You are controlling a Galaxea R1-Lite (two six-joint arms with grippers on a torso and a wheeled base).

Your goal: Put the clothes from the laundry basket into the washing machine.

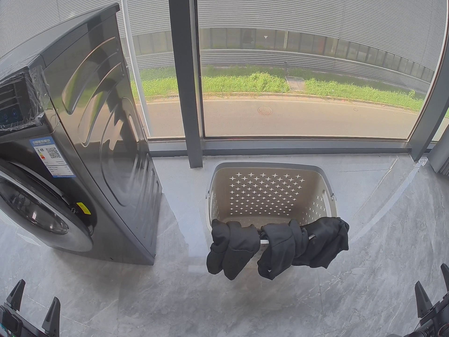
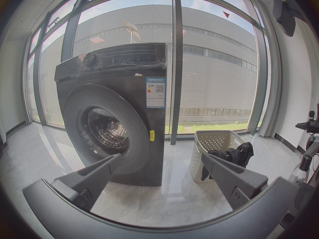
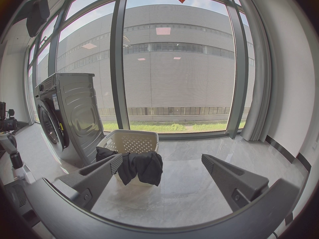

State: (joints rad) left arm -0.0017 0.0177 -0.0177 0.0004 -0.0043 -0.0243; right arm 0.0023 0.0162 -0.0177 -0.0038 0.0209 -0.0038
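Over the laundry basket's [image 1: 269, 165] near rim, dark clothes [image 1: 278, 249]; washing machine [image 1: 117, 155] alongside; left jaws and right jaws spread, empty.

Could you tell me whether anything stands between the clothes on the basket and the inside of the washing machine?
Yes: the washing machine's round door looks shut, so it would block the clothes draped over the basket's near rim. Nothing else shows on the floor between them.

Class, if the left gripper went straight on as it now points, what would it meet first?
Probably the washing machine, at its front edge nearest the laundry basket; depth is unclear.
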